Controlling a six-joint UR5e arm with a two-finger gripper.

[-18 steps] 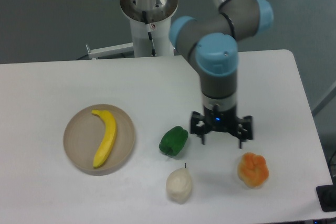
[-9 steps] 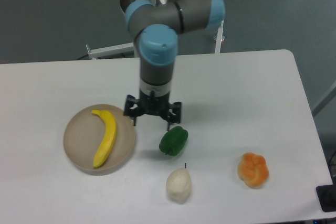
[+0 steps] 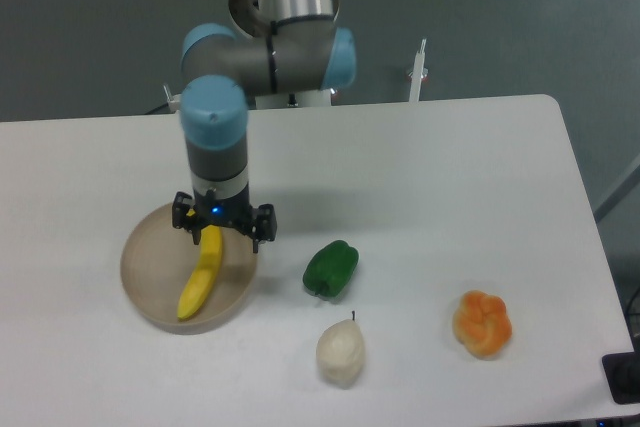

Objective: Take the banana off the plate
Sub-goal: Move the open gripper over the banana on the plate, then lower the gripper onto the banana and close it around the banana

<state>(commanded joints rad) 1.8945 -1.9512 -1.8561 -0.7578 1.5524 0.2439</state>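
Observation:
A bright yellow banana (image 3: pixel 201 275) lies on the round beige plate (image 3: pixel 148 269) at the left of the white table. My gripper (image 3: pixel 223 234) hangs right above the plate, over the banana's upper end, which it hides. Its two dark fingers (image 3: pixel 263 226) are spread wide, so it is open, and nothing is held between them. The banana's lower half shows below the gripper, pointing toward the plate's front rim.
A green pepper (image 3: pixel 331 268) sits just right of the plate. A whitish pear-shaped fruit (image 3: pixel 341 352) lies in front of it. A lumpy orange fruit (image 3: pixel 482 323) rests at the front right. The arm's base (image 3: pixel 283 7) stands behind the table's far edge.
The arm has swept left across the table, from beside the orange fruit, past the green pepper, to above the plate. The gripper stayed open throughout. The objects have not moved.

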